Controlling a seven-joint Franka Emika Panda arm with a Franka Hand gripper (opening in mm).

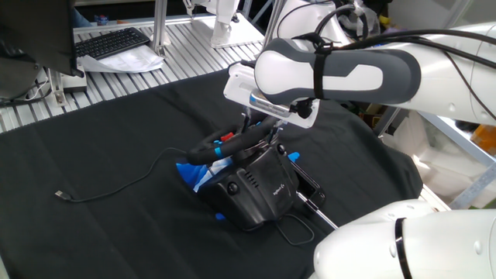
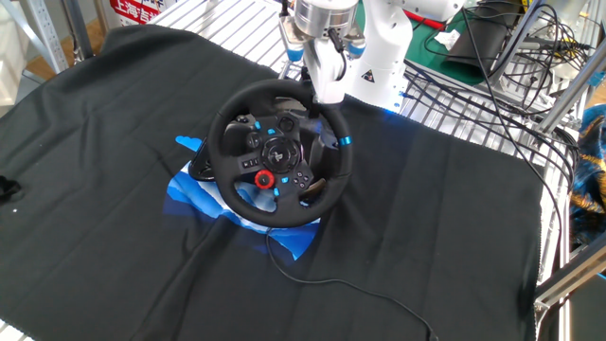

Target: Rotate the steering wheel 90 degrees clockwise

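Note:
The steering wheel is a black round rim with blue buttons and a red knob on its hub, tilted on a black base. A blue mark on the rim sits at the right side. My gripper hangs at the rim's upper right part, its fingers pointing down on either side of the rim with a small gap. In the one fixed view the gripper is just above the rim's far edge, partly hidden by the white wrist.
Blue-and-white padding lies under the base on the black cloth. A cable trails left, another runs to the front. A keyboard sits on the slatted bench behind. A second white arm fills the near right corner.

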